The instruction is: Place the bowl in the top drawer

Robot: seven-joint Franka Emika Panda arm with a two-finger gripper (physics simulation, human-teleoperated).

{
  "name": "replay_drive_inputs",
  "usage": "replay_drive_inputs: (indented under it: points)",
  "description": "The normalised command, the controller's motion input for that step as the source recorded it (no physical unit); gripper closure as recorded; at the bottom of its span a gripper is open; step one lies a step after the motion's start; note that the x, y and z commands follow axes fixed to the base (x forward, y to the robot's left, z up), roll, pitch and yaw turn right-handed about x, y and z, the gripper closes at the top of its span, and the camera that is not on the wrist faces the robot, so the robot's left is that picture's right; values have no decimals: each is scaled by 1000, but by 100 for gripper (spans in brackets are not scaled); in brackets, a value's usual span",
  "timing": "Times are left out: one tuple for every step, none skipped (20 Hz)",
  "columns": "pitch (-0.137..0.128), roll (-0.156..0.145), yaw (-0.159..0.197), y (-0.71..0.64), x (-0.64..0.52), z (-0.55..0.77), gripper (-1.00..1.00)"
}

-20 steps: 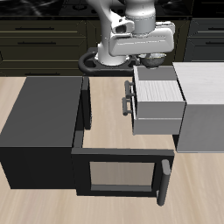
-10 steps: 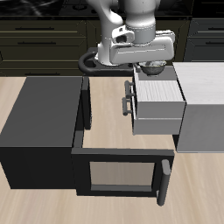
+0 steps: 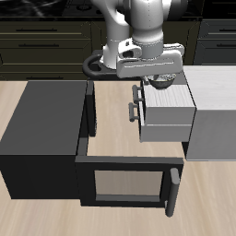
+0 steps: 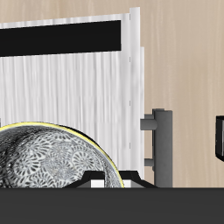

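Note:
My gripper (image 3: 163,74) is shut on the bowl (image 3: 166,80), a small crinkled silver dish, and holds it just above the back end of the pulled-out top drawer (image 3: 167,103). The drawer is a light grey box with a pale striped top and a dark bar handle (image 3: 135,104) on its front. In the wrist view the bowl (image 4: 51,164) fills the near field, with the striped drawer (image 4: 74,96) and its handle (image 4: 158,146) below it. My gripper (image 4: 105,182) shows only partly there.
The drawer juts from a grey cabinet (image 3: 217,115). A black cabinet (image 3: 41,124) stands beside it, with its glass-fronted door (image 3: 124,182) swung open along the table's front. A dark round object (image 3: 94,64) lies at the back near my base.
My gripper has carried the bowl toward the table's front and down, from behind the drawer to just over its back end.

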Motion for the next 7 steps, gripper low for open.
replay_drive_inputs:
  points:
    - [147,47,1,68,125,-589,100]
    - [-2,-10,61,28,-17,-170,100]
    - [53,115,14,140,-5,-211,100]
    - [50,-66,88,5,-158,-120,-100]
    - [113,78,-50,-36,85,-281,-100]
    - [-14,57,62,2,3,-11,-100]
    - [26,55,-6,-101,-109,-69,-100]
